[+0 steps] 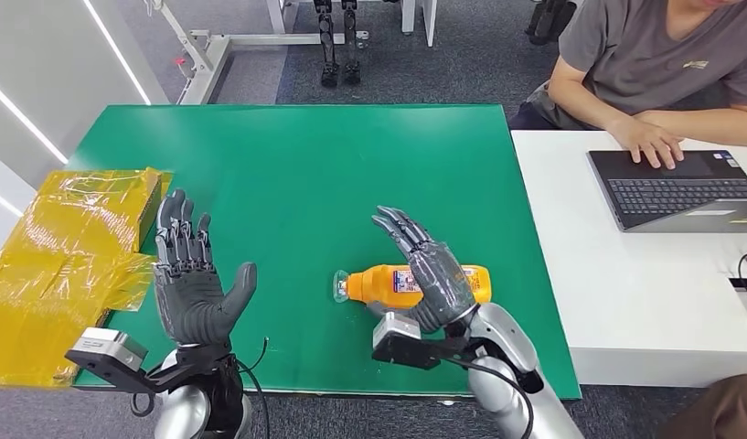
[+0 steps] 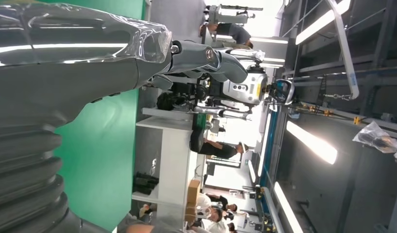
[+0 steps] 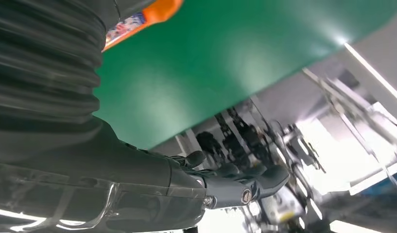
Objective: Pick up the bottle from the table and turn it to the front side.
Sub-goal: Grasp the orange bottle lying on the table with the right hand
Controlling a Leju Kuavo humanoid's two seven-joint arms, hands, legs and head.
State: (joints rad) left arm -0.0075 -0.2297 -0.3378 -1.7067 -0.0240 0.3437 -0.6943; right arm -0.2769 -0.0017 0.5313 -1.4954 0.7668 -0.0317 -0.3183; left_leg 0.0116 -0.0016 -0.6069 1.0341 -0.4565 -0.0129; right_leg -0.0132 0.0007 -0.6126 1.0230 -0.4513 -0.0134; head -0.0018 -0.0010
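Bottle: orange plastic bottle (image 1: 397,283) lying sideways on green bench (image 1: 296,174).
Right hand (image 1: 429,274): over bottle, fingers spread, not gripping.
Left hand (image 1: 191,279): raised, fingers wide, empty.

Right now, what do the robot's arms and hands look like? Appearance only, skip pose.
Left hand and right hand: dark grey, many-jointed fingers. Wrist views show a grey ribbed cover and clear glossy film over the back of the hand. Forearms are silver, with a grey camera box bracketed at each wrist and thin black cables alongside.
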